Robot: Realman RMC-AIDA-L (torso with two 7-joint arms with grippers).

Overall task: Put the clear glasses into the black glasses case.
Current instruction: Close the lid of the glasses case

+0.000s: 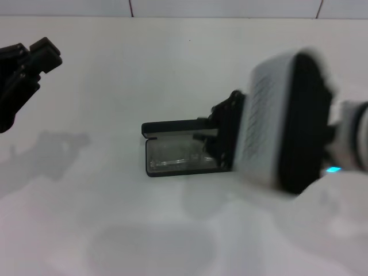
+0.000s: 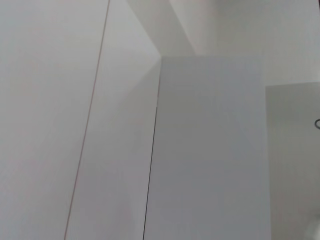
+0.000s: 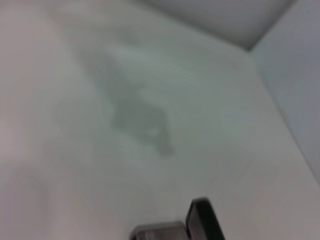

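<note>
The black glasses case [image 1: 172,127] lies open in the middle of the white table, its lid standing up along the far side. The clear glasses [image 1: 175,156] rest inside it on the grey lining. My right gripper [image 1: 221,135] reaches in from the right and hangs over the case's right end, its bulky wrist hiding that end. A black corner of the case [image 3: 202,220] shows in the right wrist view. My left gripper [image 1: 34,54] is held up at the far left, well away from the case.
The white table [image 1: 115,218] stretches all around the case, with a tiled wall [image 1: 230,7] at the back. The left wrist view shows only pale wall panels [image 2: 210,150].
</note>
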